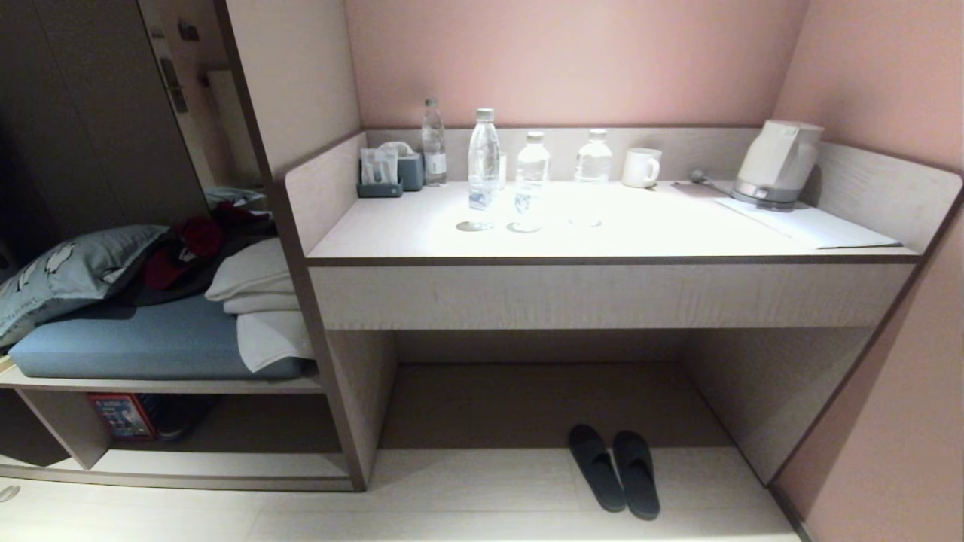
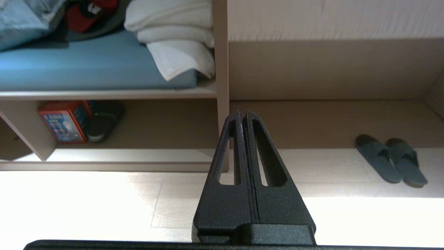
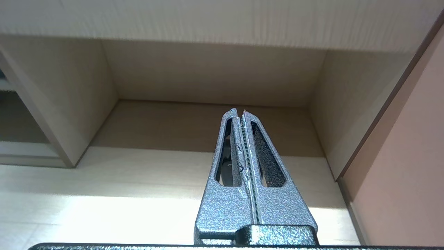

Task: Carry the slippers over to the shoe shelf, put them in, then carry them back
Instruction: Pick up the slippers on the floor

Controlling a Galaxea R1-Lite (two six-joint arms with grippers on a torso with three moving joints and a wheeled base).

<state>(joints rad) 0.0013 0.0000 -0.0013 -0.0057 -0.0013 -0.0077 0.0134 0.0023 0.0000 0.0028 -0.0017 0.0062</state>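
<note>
red box (image 1: 123,415) label unreadable, black shoe (image 1: 179,416) half hidden — shelf shadow

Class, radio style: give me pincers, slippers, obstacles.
Left pincer shut, empty. Right pincer shut, empty. Slippers paired on floor under desk, untouched. Nothing blocking them.

1. The slippers (image 1: 614,470) are plain dark charcoal grey.
2. The shoe shelf (image 1: 188,461) is pale wood grain with a dark back.
3. The bench (image 1: 602,293) is pale wood grain, its front edge lined dark brown.
4. The wall (image 1: 572,60) is dusty pink.
5. The mug (image 1: 642,167) is white; the kettle (image 1: 777,162) is white on a silver base.
6. The cushion (image 1: 135,339) is blue; the folded towels (image 1: 260,301) are white.
7. The box (image 2: 64,121) is red and blue.
8. The left fingers (image 2: 255,152) are black; the right fingers (image 3: 256,152) are speckled grey.
</note>
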